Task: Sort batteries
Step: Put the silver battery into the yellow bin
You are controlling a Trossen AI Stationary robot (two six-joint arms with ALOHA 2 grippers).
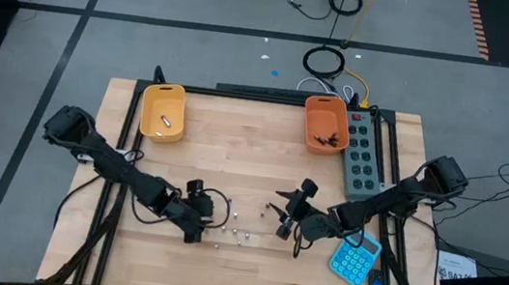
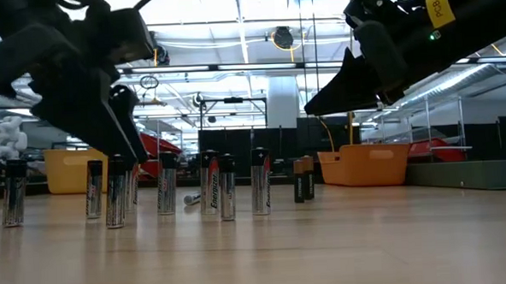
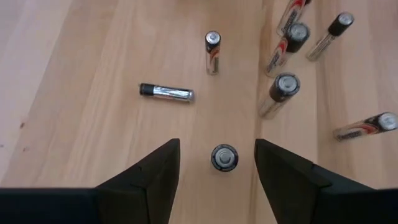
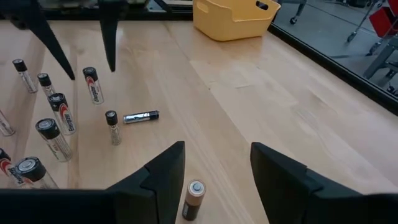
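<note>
My left gripper [image 1: 192, 236] hangs over the tabletop [image 1: 234, 150] toward its near edge, left of centre; my right gripper [image 1: 283, 204] hangs right of centre, facing it; between them a loose scatter of batteries [image 1: 236, 233] stands on the wood. The yellow bin [image 1: 162, 110] sits at the far left corner; the orange bin [image 1: 326, 124] sits toward the far right; a blue calculator [image 1: 354, 260] lies near the near right corner.

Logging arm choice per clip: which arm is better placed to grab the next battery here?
Either, but left looks slightly readier: the left gripper is open, straddling an upright battery. The right gripper, also open, has a copper-topped battery on the table below it.
</note>
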